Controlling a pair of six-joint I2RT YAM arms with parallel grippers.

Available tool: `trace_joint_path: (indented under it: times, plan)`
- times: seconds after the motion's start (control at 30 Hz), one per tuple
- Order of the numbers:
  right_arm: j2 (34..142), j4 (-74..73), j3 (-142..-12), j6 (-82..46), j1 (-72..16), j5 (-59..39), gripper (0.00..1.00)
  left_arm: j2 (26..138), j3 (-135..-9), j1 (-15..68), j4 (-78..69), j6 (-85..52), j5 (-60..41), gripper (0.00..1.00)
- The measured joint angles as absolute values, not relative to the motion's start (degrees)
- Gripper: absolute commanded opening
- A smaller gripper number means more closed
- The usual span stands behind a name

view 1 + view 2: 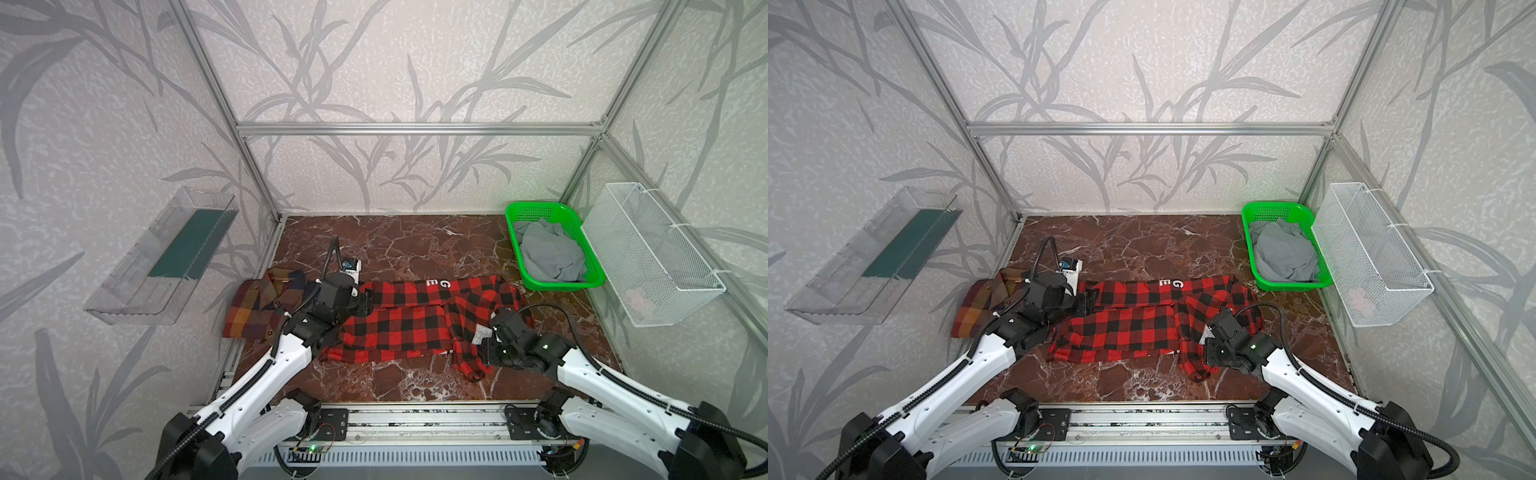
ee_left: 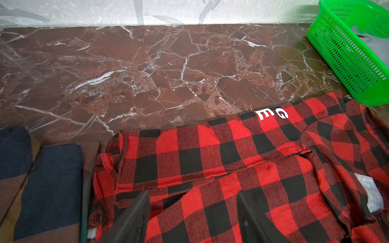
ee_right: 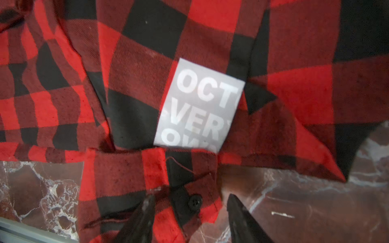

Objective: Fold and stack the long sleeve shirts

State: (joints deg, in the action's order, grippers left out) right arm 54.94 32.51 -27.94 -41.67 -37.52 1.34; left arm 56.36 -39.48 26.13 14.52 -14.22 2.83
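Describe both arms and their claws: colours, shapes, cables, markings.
Both the left arm and right arm have white shell links with small dark holes, black joints and black wrist housings. A black ribbed cable runs along each. The left claw and right claw each have two flat, tapered black fingers. A green light glows on the right wrist.

The shirt (image 1: 399, 328) is matt woven flannel, the table (image 1: 415, 249) glossy marble.

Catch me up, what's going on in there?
The red-and-black shirt lies partly folded on the table, one sleeve trailing toward the front. The left gripper is open over its left end; the right gripper is open at the buttoned cuff. The brown plaid shirt sits folded at the left, not yet stacked.
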Motion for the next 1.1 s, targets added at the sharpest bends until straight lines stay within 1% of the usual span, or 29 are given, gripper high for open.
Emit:
trace_joint_path:
  times: [0.13, 0.2, 0.23, 0.27, 0.37, 0.5, 0.87, 0.93, 1.1]
  plan:
    - [60.34, 28.05, -26.85, -39.97, -36.03, 1.26, 0.42, 56.38, -39.29, 26.15, 14.48, -13.96, 2.72, 0.66]
    - [62.41, 26.79, -26.17, -39.38, -35.83, 1.1, 0.35, 56.36, -39.2, 26.15, 14.48, -13.91, 2.68, 0.66]
    - [63.13, 26.41, -25.93, -39.05, -35.81, 1.02, 0.29, 56.36, -39.2, 26.15, 14.46, -13.91, 2.66, 0.66]
    - [63.57, 26.15, -25.82, -38.87, -35.79, 0.86, 0.24, 56.36, -39.2, 26.15, 14.39, -13.89, 2.66, 0.66]
    - [63.68, 25.67, -25.8, -38.0, -35.77, 0.32, 0.12, 56.36, -39.13, 26.15, 14.13, -13.87, 2.61, 0.65]
    - [61.91, 26.26, -25.8, -37.15, -35.77, -0.1, 0.0, 56.45, -39.13, 26.15, 13.69, -13.85, 2.26, 0.65]
    - [43.77, 33.65, -28.62, -32.53, -35.77, -0.19, 0.0, 56.77, -39.13, 26.15, 13.19, -13.63, 1.28, 0.65]
    - [43.38, 35.33, -30.46, -32.01, -35.77, 0.08, 0.01, 56.77, -39.13, 26.15, 13.19, -13.61, 1.1, 0.65]
    - [45.78, 37.56, -32.93, -30.89, -35.81, -0.05, 0.0, 56.77, -39.13, 26.15, 13.19, -13.58, 0.51, 0.65]
